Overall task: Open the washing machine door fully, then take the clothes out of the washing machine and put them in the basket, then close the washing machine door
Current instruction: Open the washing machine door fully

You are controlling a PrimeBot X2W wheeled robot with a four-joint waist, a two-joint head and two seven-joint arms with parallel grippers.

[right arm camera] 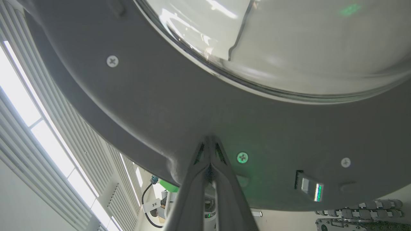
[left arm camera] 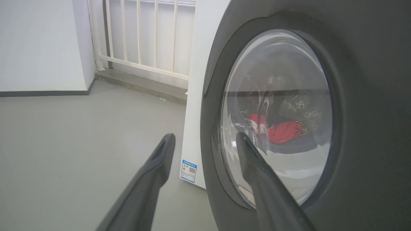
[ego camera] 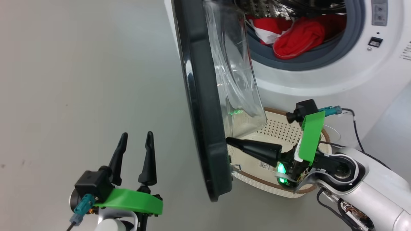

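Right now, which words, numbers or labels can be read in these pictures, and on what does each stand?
"2米": white tag on a black cable.
Blue label, washing machine lower corner: too small.
Paper label in the basket: blurred.
Print on the washing machine front: too small.

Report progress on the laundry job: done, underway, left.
Done: the door is partly open. In hand: the shut right gripper presses its tips on the door's inner face; the left gripper hangs open outside. Left: full opening, red clothes from the washing machine into the basket, closing the door.
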